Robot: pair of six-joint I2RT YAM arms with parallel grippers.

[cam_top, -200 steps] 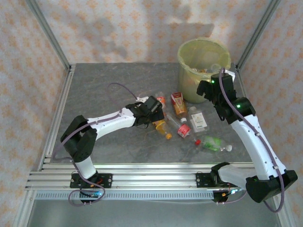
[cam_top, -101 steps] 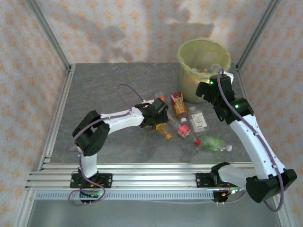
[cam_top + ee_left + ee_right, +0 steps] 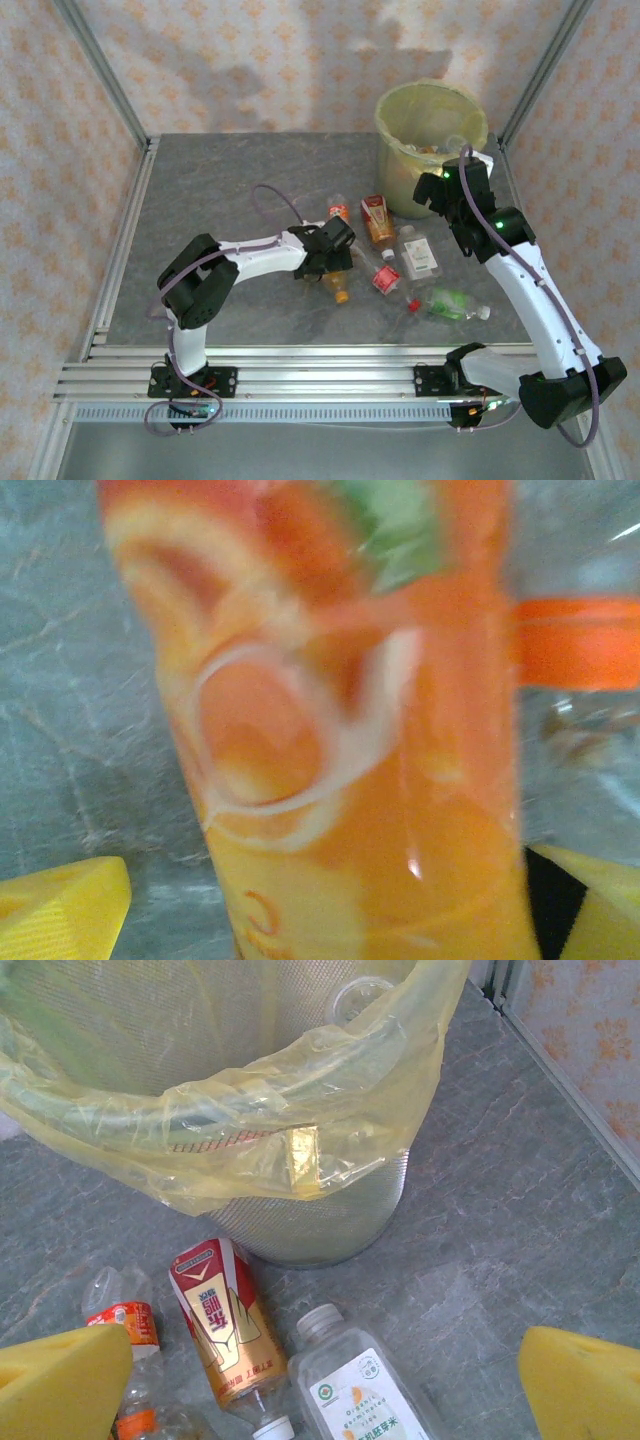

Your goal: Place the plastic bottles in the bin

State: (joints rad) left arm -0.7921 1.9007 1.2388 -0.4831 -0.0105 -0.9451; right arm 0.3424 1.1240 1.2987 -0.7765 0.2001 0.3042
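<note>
Lying on the table is an orange-labelled bottle (image 3: 338, 284), and my left gripper (image 3: 334, 260) is low over it. In the left wrist view that bottle (image 3: 330, 730) lies between the yellow fingertips (image 3: 60, 910), and the jaws stand open on either side of it. My right gripper (image 3: 434, 192) hovers open beside the yellow-green bin (image 3: 430, 140), which has a yellowish bag liner (image 3: 300, 1120). Beneath it lie a red-and-gold bottle (image 3: 220, 1325), a white-labelled bottle (image 3: 365, 1395) and a clear bottle with an orange band (image 3: 125, 1320). Nothing sits between the right fingertips.
More bottles lie on the grey table: a red-labelled one (image 3: 386, 276) and a green one (image 3: 446, 303). The bin holds some clear bottles. Metal frame posts and patterned walls close in the table at the sides and back.
My left arm has come slightly nearer, bringing its gripper down over the orange-labelled bottle, which has shifted slightly. The right arm has barely moved.
</note>
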